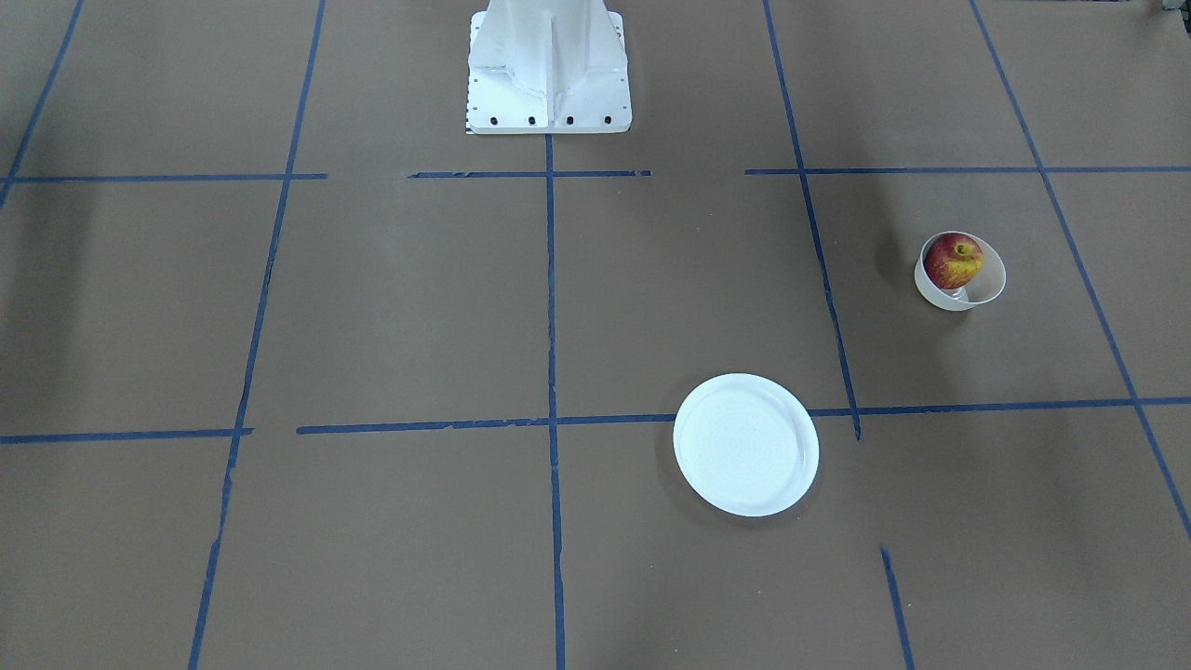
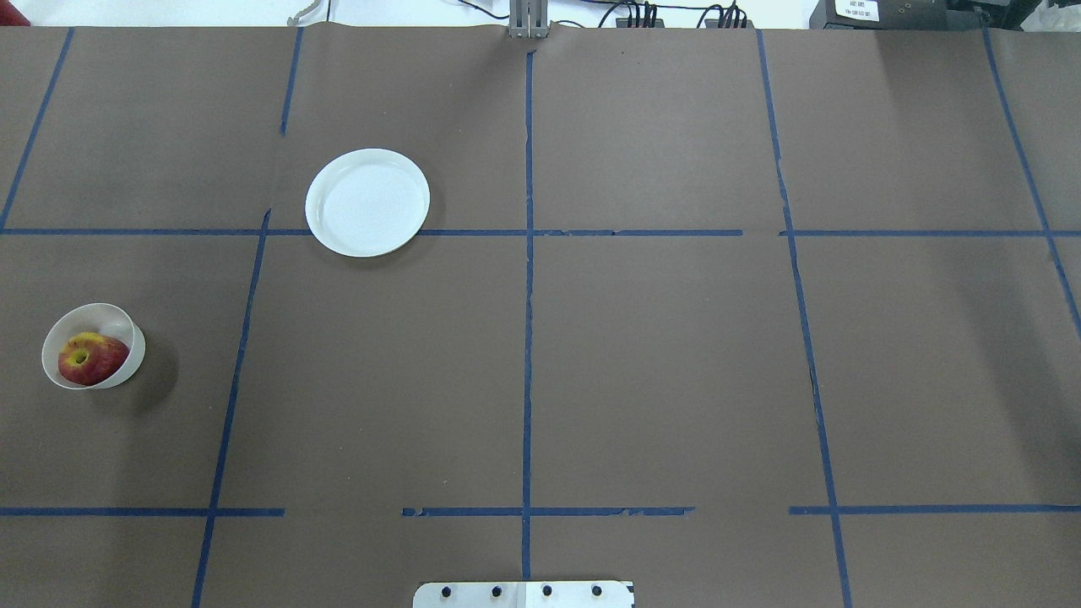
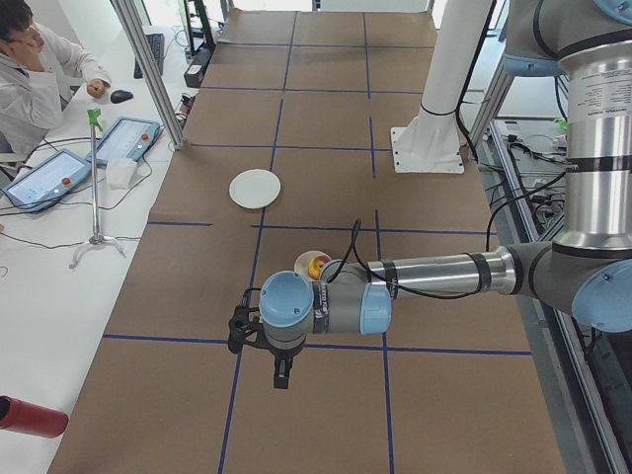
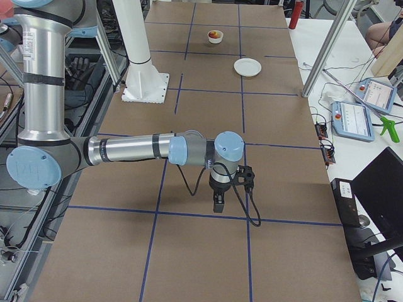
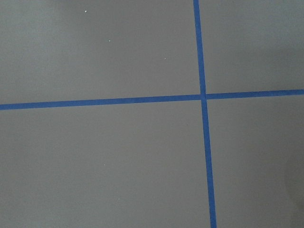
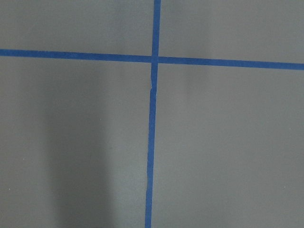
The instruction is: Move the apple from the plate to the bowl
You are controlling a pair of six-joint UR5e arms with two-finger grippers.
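Over on the robot's left of the worktop (image 1: 419, 307), the apple (image 1: 954, 259) sits inside the bowl (image 1: 992, 277), the plate (image 1: 745, 445) bare and well apart, so we judge the move done. Firm, smooth and round, it would take a pinch across its widest middle. We see the left hand (image 3: 281, 373) and right hand (image 4: 218, 204) only sideways, so cannot tell if they are spread

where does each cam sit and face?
Front-facing: opposite robot, steeply down; base shows.
Overhead: behind robot, looking down; base edge shows.
Left: left table end; left arm, left gripper near.
Right: right table end; right arm, right gripper near.
Left wrist: straight down, tape cross only.
Right wrist: same.
Shared, all exteriors: apple in bowl, plate empty.
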